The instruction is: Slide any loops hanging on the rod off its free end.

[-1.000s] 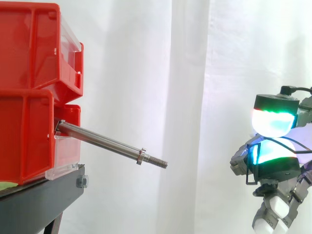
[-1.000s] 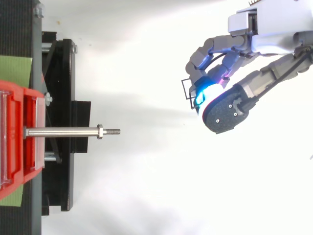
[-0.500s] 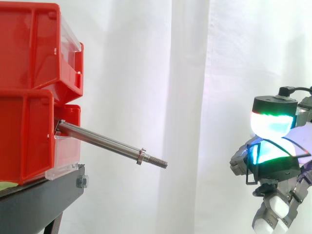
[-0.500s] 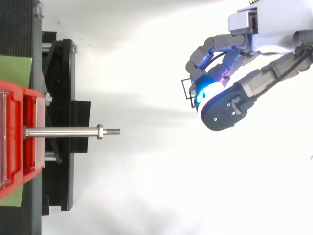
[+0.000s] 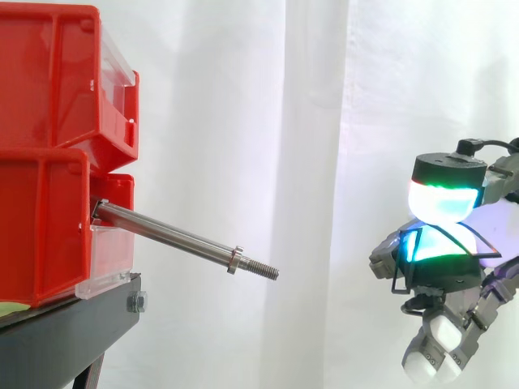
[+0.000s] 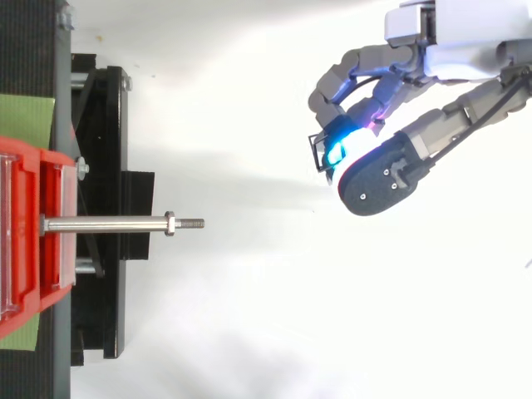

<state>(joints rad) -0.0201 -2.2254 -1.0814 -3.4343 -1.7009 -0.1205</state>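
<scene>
White curtain [image 5: 243, 121] behind; I see two stacked red bins [image 5: 49, 162] on a black stand [image 5: 65, 332]. The rod [image 5: 170, 237] pokes from the lower bin. My robot hand [image 6: 378, 176], well apart, pinches a thin black loop [image 6: 317, 154]

A robotics lab is indicated by the white curtain [image 5: 243, 121] backdrop and the red bins [image 5: 40, 170], fitted with a steel rod [image 5: 170, 239], on a black stand [image 5: 65, 332].
</scene>
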